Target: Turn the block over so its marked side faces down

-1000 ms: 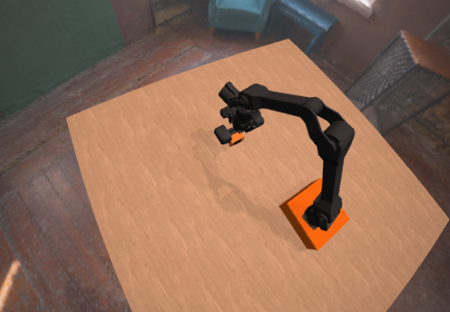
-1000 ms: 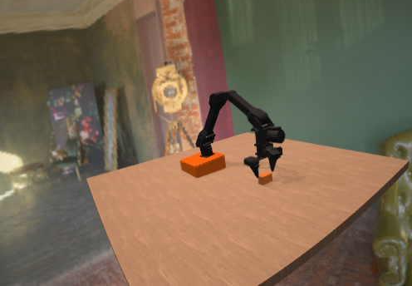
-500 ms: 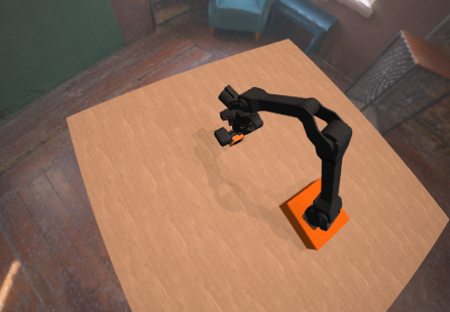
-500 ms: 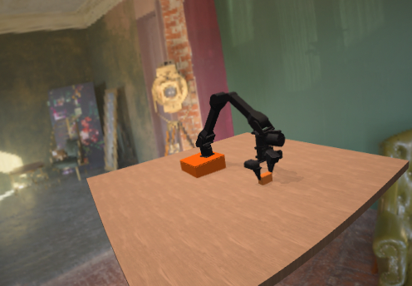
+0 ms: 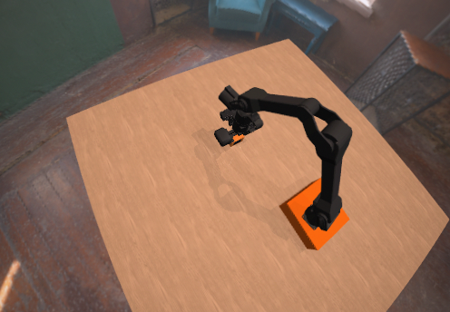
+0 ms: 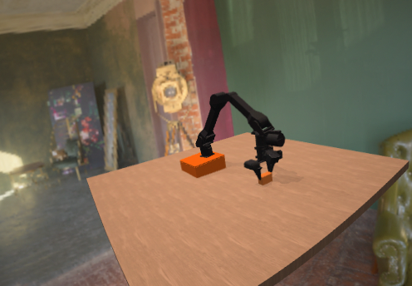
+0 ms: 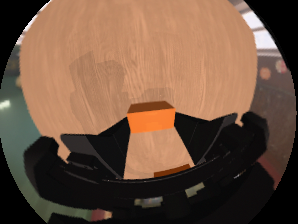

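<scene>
Here the gripper [image 6: 262, 170] points straight down, its fingers closed on either side of the orange block [image 6: 265, 178]. The block sits on the wooden table [image 6: 216, 226], near the middle, well apart from the arm's orange base plate [image 6: 203, 164]. In the wrist view the block [image 7: 152, 117] lies between both fingers, its top face plain orange; a marked side cannot be made out.

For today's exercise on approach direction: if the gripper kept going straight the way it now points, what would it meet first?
The gripper points down, already shut on the orange block, which seems to rest on the table. So it would press into the table top; any gap under the block is hard to judge.
</scene>
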Action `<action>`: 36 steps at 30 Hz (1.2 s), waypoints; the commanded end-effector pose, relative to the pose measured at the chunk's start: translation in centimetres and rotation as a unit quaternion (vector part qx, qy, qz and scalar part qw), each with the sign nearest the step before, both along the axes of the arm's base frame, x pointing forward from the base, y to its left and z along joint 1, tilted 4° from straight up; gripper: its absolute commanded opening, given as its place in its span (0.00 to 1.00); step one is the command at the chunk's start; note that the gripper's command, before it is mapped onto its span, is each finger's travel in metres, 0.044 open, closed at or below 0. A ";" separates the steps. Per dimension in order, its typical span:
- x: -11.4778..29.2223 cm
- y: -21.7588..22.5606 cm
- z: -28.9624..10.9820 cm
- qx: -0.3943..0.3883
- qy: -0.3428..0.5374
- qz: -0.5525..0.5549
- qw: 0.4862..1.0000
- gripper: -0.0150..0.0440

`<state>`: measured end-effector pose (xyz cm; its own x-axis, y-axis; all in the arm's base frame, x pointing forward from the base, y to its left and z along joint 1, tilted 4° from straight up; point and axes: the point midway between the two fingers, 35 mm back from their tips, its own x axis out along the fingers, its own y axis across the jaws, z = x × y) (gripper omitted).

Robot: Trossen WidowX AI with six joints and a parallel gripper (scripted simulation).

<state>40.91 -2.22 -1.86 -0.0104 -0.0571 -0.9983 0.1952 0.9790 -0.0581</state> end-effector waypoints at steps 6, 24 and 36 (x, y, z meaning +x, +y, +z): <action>0.0 0.1 0.4 0.001 0.000 0.002 1.000 0.41; 0.3 0.2 2.4 -0.006 -0.038 0.006 0.999 0.25; 0.5 0.2 1.7 -0.023 -0.121 0.012 0.992 0.25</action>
